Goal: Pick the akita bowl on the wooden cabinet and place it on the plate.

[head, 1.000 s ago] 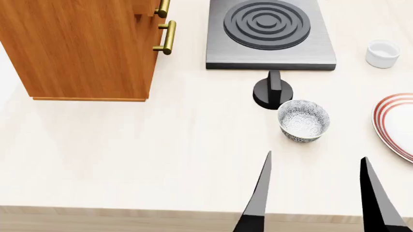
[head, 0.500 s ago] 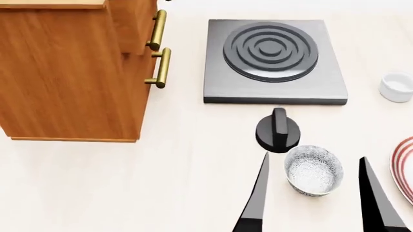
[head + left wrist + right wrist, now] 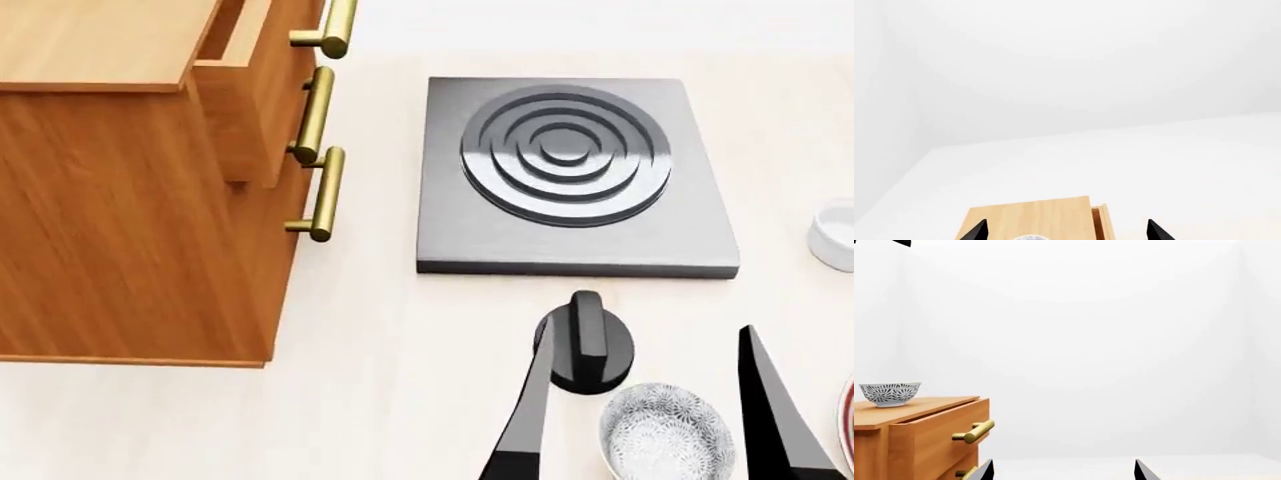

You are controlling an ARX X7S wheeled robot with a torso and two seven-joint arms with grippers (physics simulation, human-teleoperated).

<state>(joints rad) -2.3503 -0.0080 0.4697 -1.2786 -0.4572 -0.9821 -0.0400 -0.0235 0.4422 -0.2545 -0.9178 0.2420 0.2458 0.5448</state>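
Observation:
The akita bowl (image 3: 891,394), white with a dark leaf pattern, stands on top of the wooden cabinet (image 3: 921,440). In the left wrist view only its rim (image 3: 1031,237) peeks in on the cabinet top (image 3: 1034,215), between the fingertips of my open left gripper (image 3: 1067,222). The head view shows the cabinet (image 3: 120,230) at left, but not the bowl on it. A sliver of the red-ringed plate (image 3: 850,425) shows at the right edge. My right gripper (image 3: 647,330) is open high over the table, away from the cabinet, and is empty in its wrist view (image 3: 1064,462).
A second patterned bowl (image 3: 665,435) sits on the table between the right fingers. Just beyond it is a black knob (image 3: 585,342), then a grey stove plate (image 3: 574,175). A small white cup (image 3: 834,235) is at right. The cabinet's top drawer (image 3: 247,90) stands partly open, with brass handles (image 3: 320,195).
The head view has shifted so the whole scene slid down the frame. The cabinet top and open drawer now show, and the table bowl lies at the bottom between the right fingers.

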